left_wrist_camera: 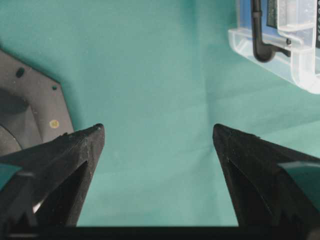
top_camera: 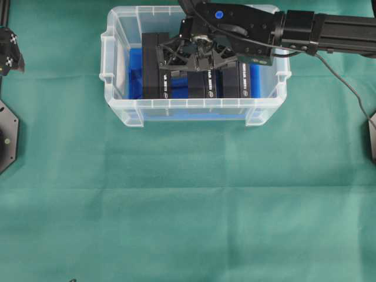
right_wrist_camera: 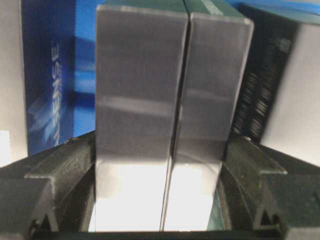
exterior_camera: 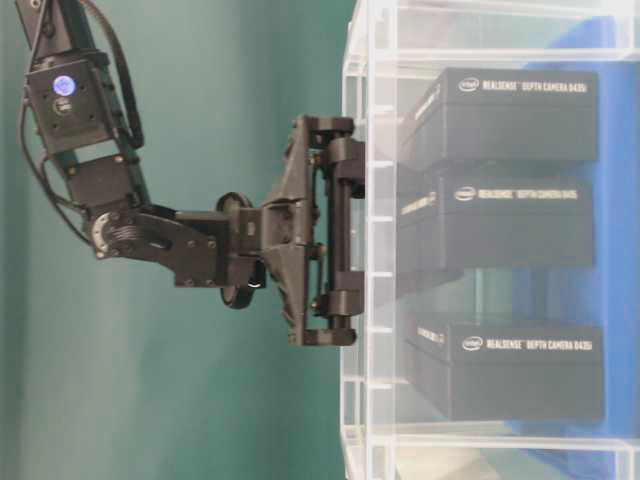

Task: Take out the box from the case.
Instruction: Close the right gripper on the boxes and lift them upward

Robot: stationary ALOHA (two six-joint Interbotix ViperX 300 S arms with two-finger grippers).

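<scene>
The three black boxes point(exterior_camera: 520, 115) in the case point(exterior_camera: 365, 60) each say "intel RealSense Depth Camera" in white letters.

Black white-lettered boxes point(top_camera: 155, 73) stand in the clear case point(top_camera: 117, 111), blue-floored, on a green cloth point(top_camera: 188, 200).

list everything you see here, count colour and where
case: one, clear plastic, on the cloth at top centre of the overhead view
blue sheet: one, lining the case floor
boxes: three, black with white print, standing side by side in the case
cloth: one, green, covering the table
cable: one, black, trailing from the right arm
left gripper: black, open over bare cloth
right gripper: black, fingers open at the middle box's sides
</scene>
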